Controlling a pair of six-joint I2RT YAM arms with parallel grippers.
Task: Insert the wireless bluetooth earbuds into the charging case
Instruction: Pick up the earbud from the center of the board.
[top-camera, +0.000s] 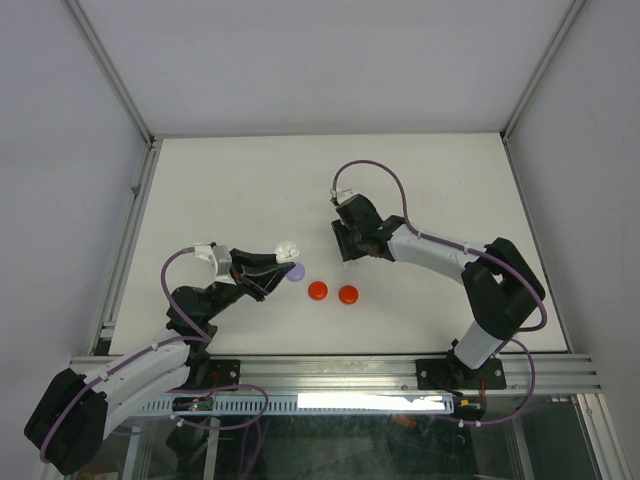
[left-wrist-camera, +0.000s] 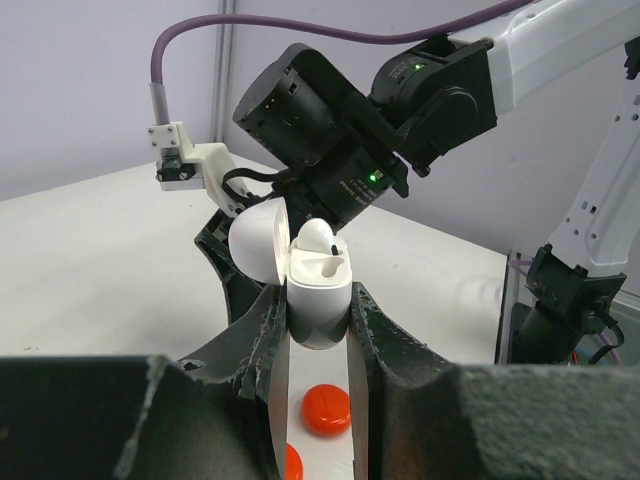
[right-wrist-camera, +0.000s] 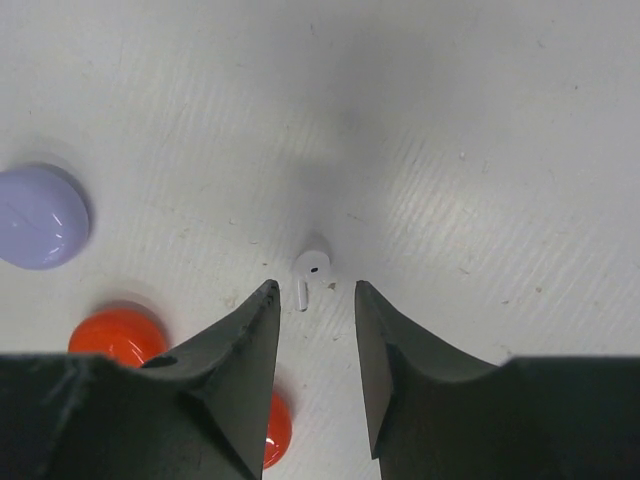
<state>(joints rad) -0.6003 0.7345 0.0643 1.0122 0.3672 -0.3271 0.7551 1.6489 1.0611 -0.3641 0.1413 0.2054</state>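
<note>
My left fingers (left-wrist-camera: 262, 345) are clamped narrow on the white charging case (left-wrist-camera: 318, 305), one on each side of its lower body. The case stands nearly upright between them, its lid (left-wrist-camera: 254, 240) swung open to the left. A seated earbud (left-wrist-camera: 318, 236) shows its white head in one well, just beside a bare well. Below the case, seen through the gap between these fingers, two red discs (left-wrist-camera: 327, 411) lie on the table (left-wrist-camera: 90, 240). My right arm (left-wrist-camera: 450, 90) fills the space just behind the case, so room is tight there. To the left the table runs bare to its far edge.

My right fingers (right-wrist-camera: 248, 335) stand a little apart with nothing between them, tips pointing down at the table. The loose earbud (right-wrist-camera: 312, 266) lies on the white surface just beyond the gap, its stem pointing back toward the left tip. I cannot tell whether it touches. Ahead of it and to its right the table is bare. On the left a lilac disc (right-wrist-camera: 40, 216) lies well apart from the earbud. One red disc lies near the outer side of my left finger, and another is partly hidden behind it.

From above, both pairs of fingers are near the table's middle, well away from the frame rails (top-camera: 140, 230) along its edges. The case is just beside the lilac disc.
</note>
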